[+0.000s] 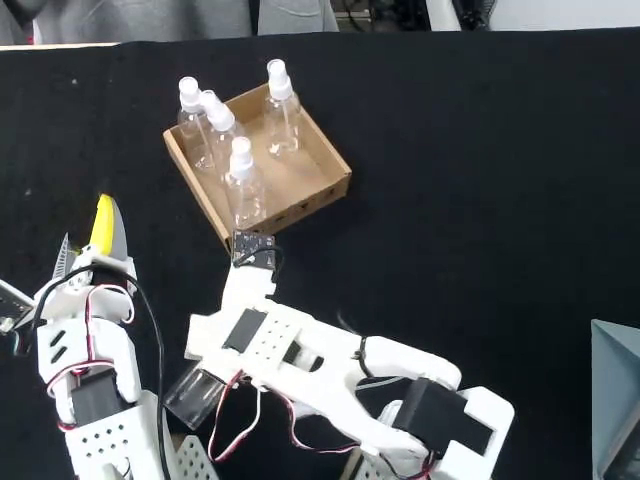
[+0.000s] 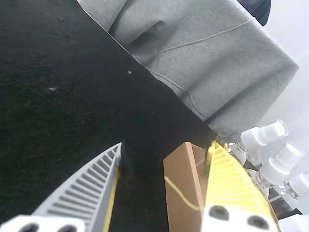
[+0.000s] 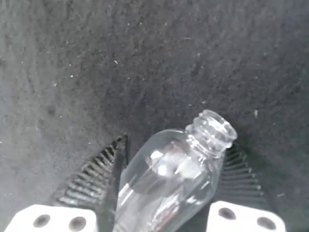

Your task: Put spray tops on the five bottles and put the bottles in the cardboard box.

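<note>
Clear uncapped plastic bottle [image 3: 181, 174] between your right gripper's open fingers, near brown cardboard box [image 1: 300, 207] holding four capped bottles [image 1: 245, 185]. Left gripper [image 1: 83, 222] released, empty. Capping step; you likely need a spray top next.

I see the black table [image 1: 480, 150]. The cardboard box [image 1: 300, 208] sits directly on it, in the far left part. A grey object [image 1: 618, 400] is at the near right edge.
</note>
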`<action>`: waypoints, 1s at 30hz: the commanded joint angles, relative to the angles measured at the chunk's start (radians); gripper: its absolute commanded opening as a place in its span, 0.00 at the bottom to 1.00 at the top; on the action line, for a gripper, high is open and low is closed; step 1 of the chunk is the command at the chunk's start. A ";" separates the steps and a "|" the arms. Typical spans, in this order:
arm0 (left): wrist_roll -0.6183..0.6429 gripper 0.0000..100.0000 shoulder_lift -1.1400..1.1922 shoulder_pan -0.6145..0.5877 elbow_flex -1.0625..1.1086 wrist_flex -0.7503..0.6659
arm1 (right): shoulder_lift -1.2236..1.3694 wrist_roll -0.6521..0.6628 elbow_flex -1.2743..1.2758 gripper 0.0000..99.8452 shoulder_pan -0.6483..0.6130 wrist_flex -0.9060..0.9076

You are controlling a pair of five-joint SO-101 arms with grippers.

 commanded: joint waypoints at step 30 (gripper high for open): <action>-0.012 0.26 -0.011 -0.010 0.022 -0.005 | -0.027 0.157 -0.082 0.03 0.292 0.149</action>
